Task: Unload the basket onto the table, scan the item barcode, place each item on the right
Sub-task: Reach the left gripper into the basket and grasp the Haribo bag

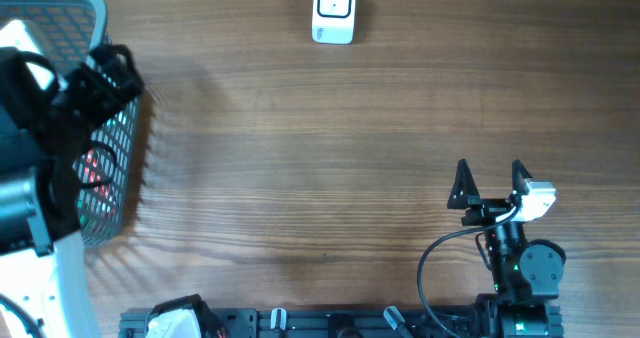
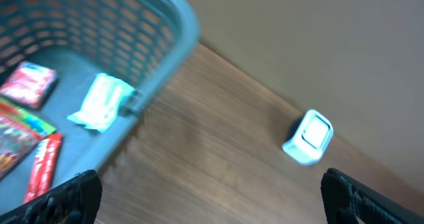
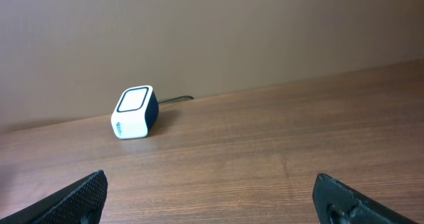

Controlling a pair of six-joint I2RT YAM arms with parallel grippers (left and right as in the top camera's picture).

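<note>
We find the left gripper spread wide and empty over the basket (presumably to pick from it), the right gripper equally open and empty, facing the scanner

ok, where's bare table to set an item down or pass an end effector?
Free: the wide stretch of table between the mesh basket and the right end effector, in front of the barcode scanner; also right of the scanner. Crowded: the basket, with packets inside and the left end effector over its rim.
</note>
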